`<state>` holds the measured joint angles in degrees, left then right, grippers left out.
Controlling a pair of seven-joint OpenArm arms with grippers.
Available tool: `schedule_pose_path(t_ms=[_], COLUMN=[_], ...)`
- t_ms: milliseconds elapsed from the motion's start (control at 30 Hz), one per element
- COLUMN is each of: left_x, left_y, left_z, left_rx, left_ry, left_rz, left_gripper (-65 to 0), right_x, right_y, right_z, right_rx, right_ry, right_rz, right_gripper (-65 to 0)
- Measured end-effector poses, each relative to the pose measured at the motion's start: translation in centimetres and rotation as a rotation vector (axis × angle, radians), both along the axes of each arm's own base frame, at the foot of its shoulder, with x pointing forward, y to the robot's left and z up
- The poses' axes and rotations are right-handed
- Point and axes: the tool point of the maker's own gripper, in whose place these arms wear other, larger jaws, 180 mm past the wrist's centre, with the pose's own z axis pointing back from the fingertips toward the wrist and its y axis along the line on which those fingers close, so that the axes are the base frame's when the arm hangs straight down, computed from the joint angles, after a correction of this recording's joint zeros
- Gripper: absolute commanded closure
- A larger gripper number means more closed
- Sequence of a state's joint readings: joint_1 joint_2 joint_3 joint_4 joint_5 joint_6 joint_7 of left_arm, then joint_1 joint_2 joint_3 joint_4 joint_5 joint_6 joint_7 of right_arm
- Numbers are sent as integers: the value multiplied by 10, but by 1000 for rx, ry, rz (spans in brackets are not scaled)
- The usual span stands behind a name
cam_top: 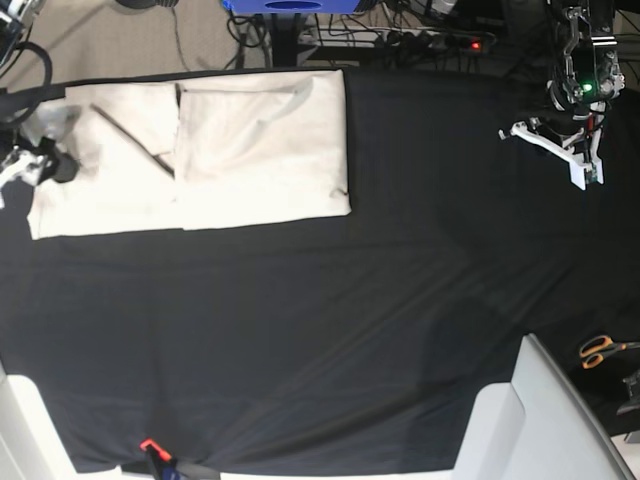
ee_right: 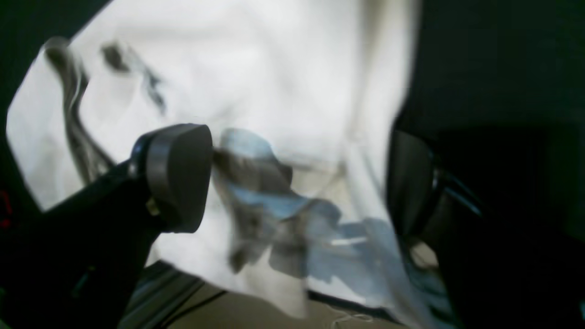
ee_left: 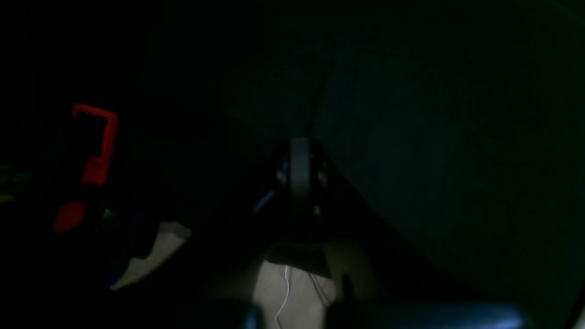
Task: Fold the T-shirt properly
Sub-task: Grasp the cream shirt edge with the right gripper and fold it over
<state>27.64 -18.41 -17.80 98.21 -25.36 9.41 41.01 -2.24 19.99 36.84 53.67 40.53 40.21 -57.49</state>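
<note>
The cream T-shirt (cam_top: 215, 150) lies partly folded at the far left of the black-covered table (cam_top: 330, 330), with one layer lapped over the other. My right gripper (cam_top: 42, 165) is at the shirt's left edge. In the right wrist view it (ee_right: 292, 183) stands open, its dark fingers (ee_right: 178, 176) on either side of blurred pale T-shirt cloth (ee_right: 274, 82). My left gripper (cam_top: 583, 172) hangs above the table's far right corner, away from the shirt. In the dark left wrist view it (ee_left: 299, 171) is shut with nothing in it.
Orange-handled scissors (cam_top: 600, 350) lie on the black cloth at the right edge of the view. Rigid pale panels stand at the near right (cam_top: 540, 420) and near left (cam_top: 25, 430). A small red clamp (cam_top: 150, 446) sits on the near edge. Cables and a power strip (cam_top: 440, 40) lie behind the table.
</note>
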Motion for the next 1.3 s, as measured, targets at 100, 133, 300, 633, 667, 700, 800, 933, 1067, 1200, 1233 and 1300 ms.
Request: schedule_pose_path(t_ms=[100, 133, 300, 633, 667, 700, 800, 933, 1067, 1200, 1233, 1300], left_x=[0, 0, 0, 0, 0, 0, 0, 0, 0, 0, 0, 3], left_y=[0, 0, 0, 0, 0, 0, 0, 0, 0, -1, -1, -1], left_z=[0, 0, 0, 0, 0, 0, 0, 0, -1, -1, -1, 0], left_rx=[1, 0, 0, 0, 0, 0, 0, 0, -2, -2, -2, -4], left_ry=[-1, 0, 0, 0, 0, 0, 0, 1, 1, 1, 1, -4], left_rz=[0, 0, 0, 0, 0, 0, 0, 1, 1, 2, 2, 2], left_gripper=[0, 0, 0, 0, 0, 0, 0, 0, 0, 0, 0, 0], right_x=[-1, -1, 1, -2, -1, 0, 3, 14, 34, 42, 42, 47], right_y=[11, 14, 37, 42, 42, 40, 34, 9, -28, -43, -41, -32], right_z=[-1, -1, -5, -9, -10, -10, -8, 1, 23, 29, 27, 29], right_rx=[20, 23, 34, 33, 33, 27, 6, -52, -136, -195, -211, -249], right_ry=[2, 6, 21, 40, 35, 28, 28, 3, -68, -58, -39, -28], right_rz=[34, 46, 125, 142, 135, 132, 142, 131, 105, 86, 89, 127], right_gripper=[-525, -503, -320, -69, -8, 0, -6, -2, -2, -2, -2, -2])
